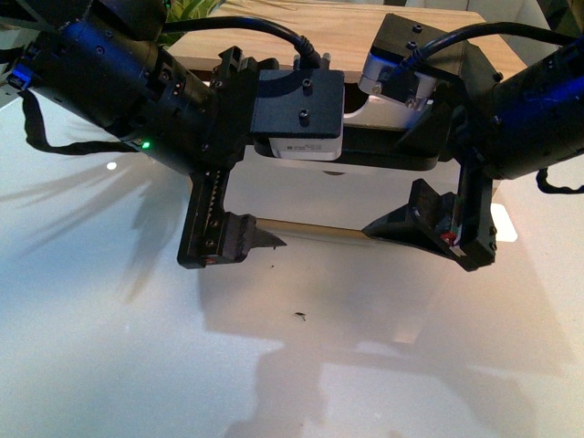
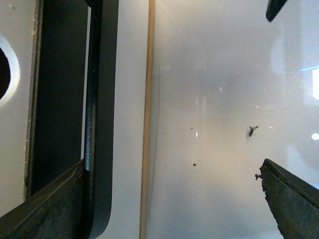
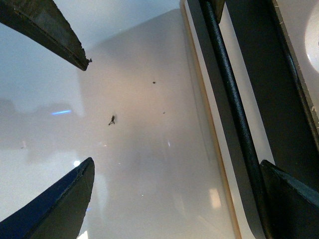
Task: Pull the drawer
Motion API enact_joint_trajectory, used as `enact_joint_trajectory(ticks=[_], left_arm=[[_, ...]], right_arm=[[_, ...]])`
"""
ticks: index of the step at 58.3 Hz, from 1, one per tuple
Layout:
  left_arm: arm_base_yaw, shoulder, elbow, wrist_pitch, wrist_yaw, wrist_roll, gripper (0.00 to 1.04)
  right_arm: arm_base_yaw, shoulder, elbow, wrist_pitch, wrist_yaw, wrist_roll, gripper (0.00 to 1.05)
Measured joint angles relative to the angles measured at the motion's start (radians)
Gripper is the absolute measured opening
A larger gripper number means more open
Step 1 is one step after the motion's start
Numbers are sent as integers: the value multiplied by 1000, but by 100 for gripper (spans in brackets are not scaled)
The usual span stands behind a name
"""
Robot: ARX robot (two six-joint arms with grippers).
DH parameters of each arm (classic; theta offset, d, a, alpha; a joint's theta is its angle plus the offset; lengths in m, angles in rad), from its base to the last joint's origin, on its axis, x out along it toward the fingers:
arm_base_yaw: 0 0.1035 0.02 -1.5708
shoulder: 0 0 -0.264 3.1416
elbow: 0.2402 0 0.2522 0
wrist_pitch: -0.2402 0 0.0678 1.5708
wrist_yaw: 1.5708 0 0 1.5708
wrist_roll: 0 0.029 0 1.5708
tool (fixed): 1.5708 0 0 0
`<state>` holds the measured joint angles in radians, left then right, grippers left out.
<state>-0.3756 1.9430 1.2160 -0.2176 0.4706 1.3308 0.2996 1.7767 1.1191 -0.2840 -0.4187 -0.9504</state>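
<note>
The drawer's white front (image 2: pixel 130 99) carries a long black recessed bar handle (image 2: pixel 60 99), with the half-round notch (image 2: pixel 4 69) beyond it. My left gripper (image 2: pixel 173 167) is open: one finger (image 2: pixel 50 209) lies over the handle recess and the other (image 2: pixel 294 199) hangs over the glossy white surface. My right gripper (image 3: pixel 177 162) is open too, with one finger (image 3: pixel 289 194) over the black handle (image 3: pixel 234 114) and the other (image 3: pixel 75 199) off it. In the front view both grippers (image 1: pixel 239 205) (image 1: pixel 429 192) hang side by side before the handle (image 1: pixel 383 161).
A thin wooden edge strip (image 1: pixel 310 228) runs between the drawer front and a plain glossy white surface (image 1: pixel 301 374) bearing small dark specks (image 1: pixel 300 317). A wooden top (image 1: pixel 347 27) lies behind the arms. The other arm's fingertip shows in each wrist view (image 2: pixel 274 7) (image 3: pixel 50 30).
</note>
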Motion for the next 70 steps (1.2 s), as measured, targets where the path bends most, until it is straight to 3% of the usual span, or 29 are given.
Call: enact_joint_trajectory(ticks=[31,42,51,63,70], left_arm=[[34,-135,-172,-35,51,124,97],[52,-177,-264,132,133,50,97],[66,-265,-354,304,212,-109,97],[66,-434,-470,494,212,-296,97],[84,-549,-573,690,114,-481,97]], right_arm=[[43,-128,-166,30,-53,-4,96],[27,-192,-225,156,-107,79,96],[1,-299,-287,280,-129,173,96],[-32,-447,-397,430,-116,293,96],[-63,-551,-486,578,-27,417,96]])
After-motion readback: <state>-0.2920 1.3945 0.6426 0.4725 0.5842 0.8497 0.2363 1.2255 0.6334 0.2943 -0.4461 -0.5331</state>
